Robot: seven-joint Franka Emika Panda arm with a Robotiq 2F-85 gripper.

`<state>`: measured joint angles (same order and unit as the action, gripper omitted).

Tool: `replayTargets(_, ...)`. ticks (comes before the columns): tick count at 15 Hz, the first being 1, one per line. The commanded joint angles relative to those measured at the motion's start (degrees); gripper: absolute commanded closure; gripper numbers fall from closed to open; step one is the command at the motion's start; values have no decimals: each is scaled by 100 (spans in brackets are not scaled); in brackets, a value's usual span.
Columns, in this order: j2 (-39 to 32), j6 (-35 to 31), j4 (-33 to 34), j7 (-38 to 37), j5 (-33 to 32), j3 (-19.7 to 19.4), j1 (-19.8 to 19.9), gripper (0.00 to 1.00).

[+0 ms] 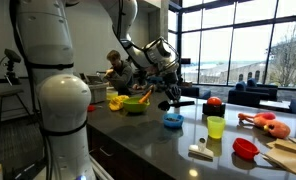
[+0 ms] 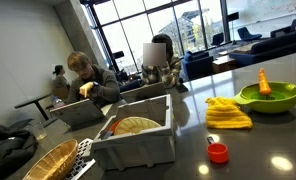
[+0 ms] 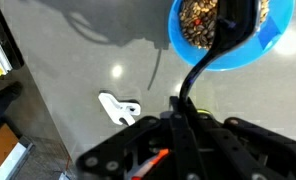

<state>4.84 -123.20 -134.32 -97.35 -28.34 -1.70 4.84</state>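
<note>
We see the black spoon [image 3: 200,66] pinched by its handle between the fingers of the gripper [image 3: 180,118], which are pressed tight against it. From there it curves up and away, so that its dark head sits over the blue bowl [image 3: 280,42]. The bowl holds a brown, grainy filling [image 3: 193,22] (we cannot tell whether it is seeds, grains or crumbs), and it stands on the dark grey countertop [image 3: 68,60]. In an exterior view the gripper [image 1: 169,97] hangs just above the same blue bowl [image 1: 173,121], near the middle of the counter. As for progress, we judge that the spoon is already in hand and at the bowl. The spoon's head hides what lies beneath it, so we cannot tell whether it carries any of the filling. A small white plastic piece [image 3: 119,105] lies on the counter beside the gripper, apart from the bowl. Farther out stand a green bowl [image 1: 135,105], a yellow-green cup [image 1: 215,127] and a red bowl [image 1: 245,148]. In an exterior view a grey bin [image 2: 138,145] and a folded yellow cloth [image 2: 228,113] lie in the foreground.
</note>
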Motion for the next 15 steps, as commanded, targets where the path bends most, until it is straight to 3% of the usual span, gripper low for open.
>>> replayTargets(1,171,-206,-133,190,191,-43,11,99)
replayTargets(2,-1140,162,887,306,1002,129,-216,99)
replayTargets(5,-1814,350,1499,499,1832,203,-372,99)
replayTargets(9,-2893,809,2658,441,2334,147,-672,99)
replayTargets(11,-3247,963,3051,497,2479,100,-731,69)
replayTargets(15,-3663,1460,3777,471,2645,38,-797,46)
